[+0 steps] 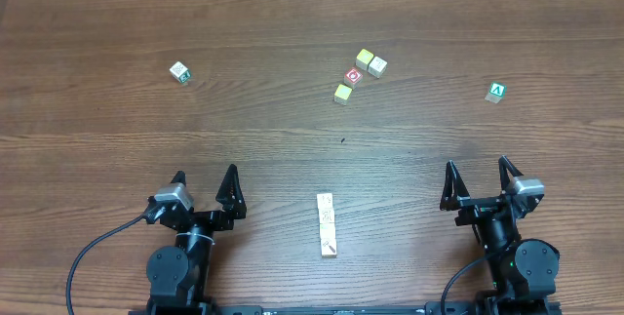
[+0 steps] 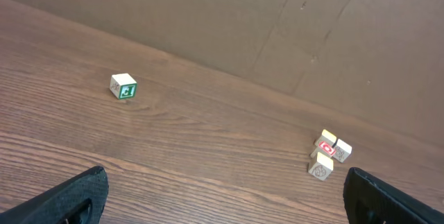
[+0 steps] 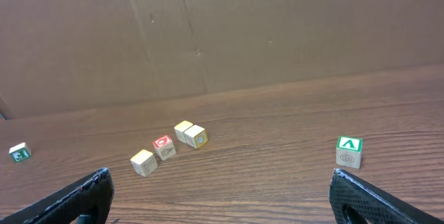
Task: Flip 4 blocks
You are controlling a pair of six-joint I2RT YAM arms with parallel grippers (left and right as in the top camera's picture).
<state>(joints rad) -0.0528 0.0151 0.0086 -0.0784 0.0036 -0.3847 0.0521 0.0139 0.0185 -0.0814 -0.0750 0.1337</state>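
Both grippers sit at the near edge of the bench (image 1: 97, 139), jaws spread wide and holding nothing: the left gripper (image 1: 205, 173) at lower left, the right gripper (image 1: 477, 164) at lower right. We count four pale blocks (image 1: 342, 93) to flip, all well beyond them. One white block (image 1: 178, 71) with a green mark sits alone at far left. Right of centre, one pale yellow block (image 1: 365, 59) touches one cream block (image 1: 377, 65), and one yellowish block (image 1: 342, 93) lies just nearer the arms. Between these sits one red-ring cube (image 1: 353, 76); one green cube (image 1: 496, 92) with a white A stands apart at far right. One long pale strip (image 1: 327, 224) lies between the arms. We judge the blocks light, rigid and smooth, best pinched squarely across two opposite flat sides; the touching pair leaves little finger room.
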